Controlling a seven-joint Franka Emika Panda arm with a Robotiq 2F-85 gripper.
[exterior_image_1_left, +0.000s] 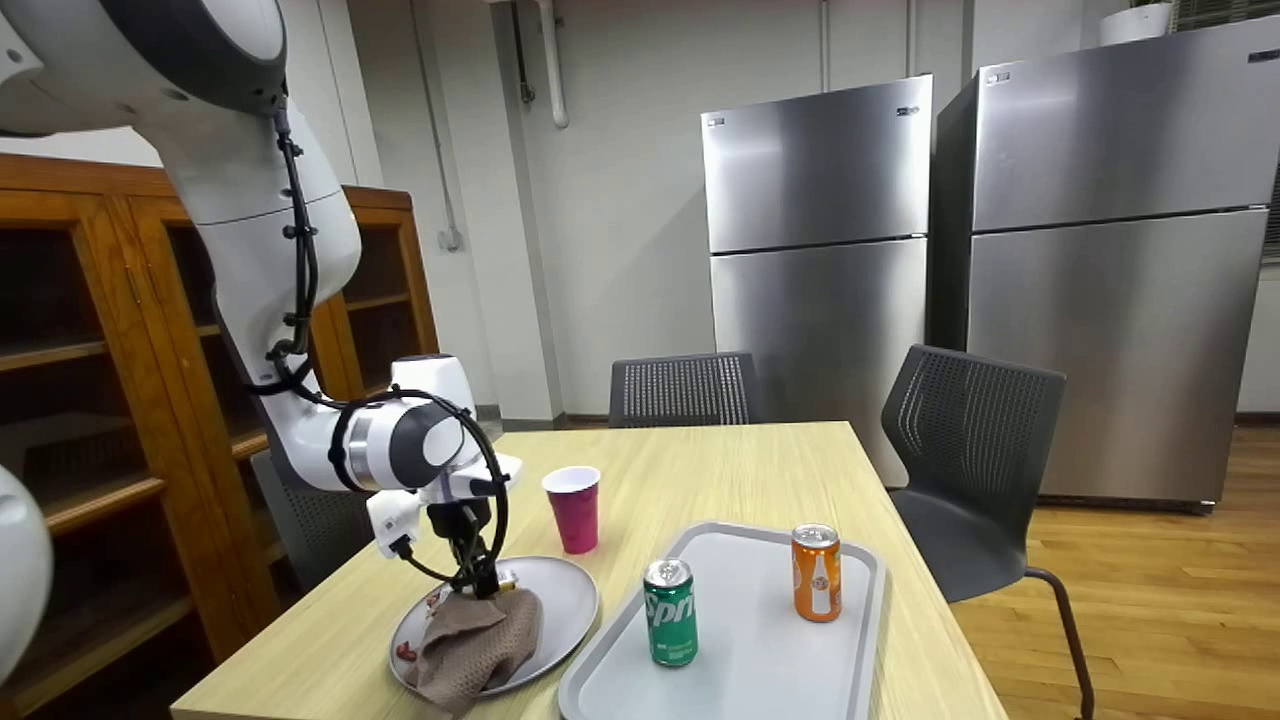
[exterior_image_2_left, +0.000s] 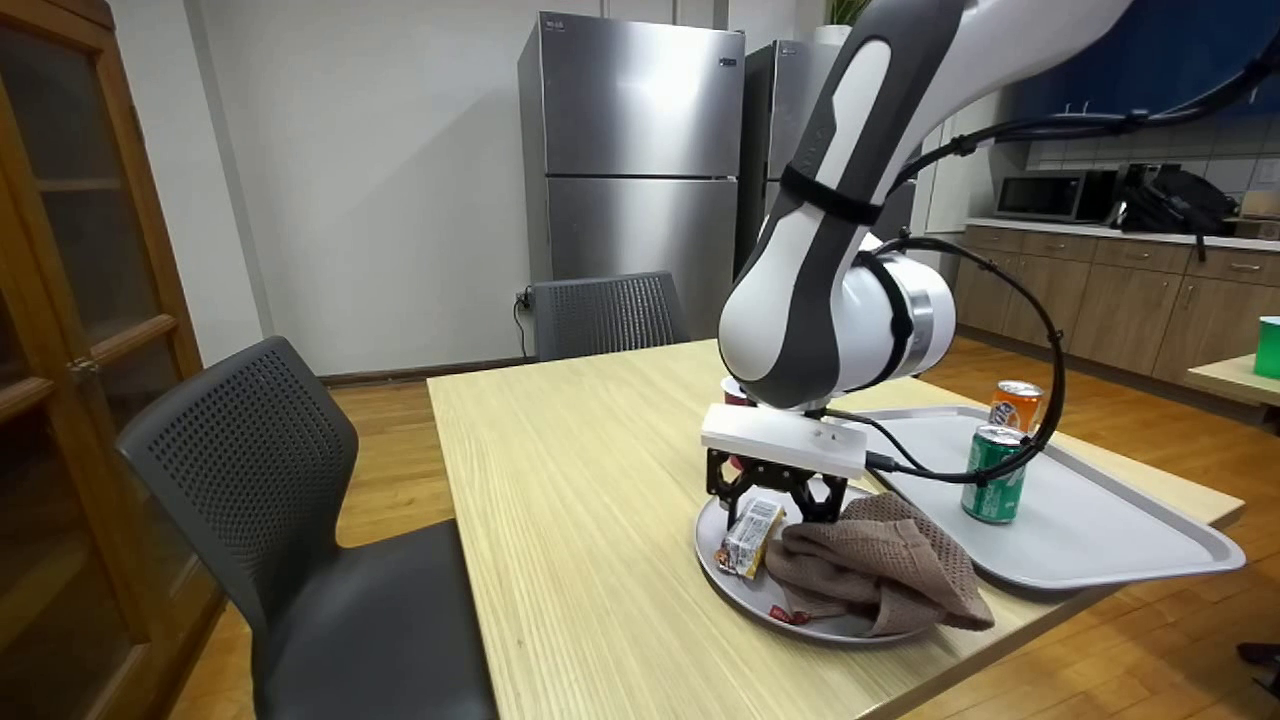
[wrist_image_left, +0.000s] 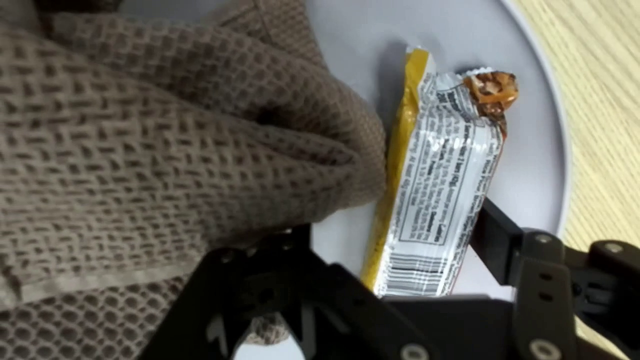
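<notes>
Above a pale grey plate (exterior_image_1_left: 570, 598) on the tabletop (exterior_image_2_left: 560, 480), my arm (exterior_image_2_left: 810, 300) hung bent at the wrist, its fingers (wrist_image_left: 500, 245) pointing down. They stood spread on either side of a wrapped snack bar (wrist_image_left: 435, 190): one sat right by the bar's long edge, touching or nearly so, while a strip of bare plate lay between the bar and the other. The bar rested on the plate, label up, white with fine black print and a barcode, yellow along one side and orange-brown at its crumpled far end. A brown textured cloth (wrist_image_left: 150, 165) was bunched over much of the plate and spilled past its rim; one fold crowded close to the bar's yellow side, and I couldn't tell whether the nearer finger touched the fabric. Beside it on the plate was a small red wrapper (exterior_image_2_left: 790, 615). Next to the plate I saw a grey tray (exterior_image_1_left: 750, 630) carrying a green Sprite can (exterior_image_1_left: 670, 612) and an orange can (exterior_image_1_left: 816, 575), both upright, and near the plate a magenta cup (exterior_image_1_left: 576, 515) with a white interior. A black cable (exterior_image_2_left: 1060, 375) looped out from the wrist and crossed in front of the green can in an exterior view.
</notes>
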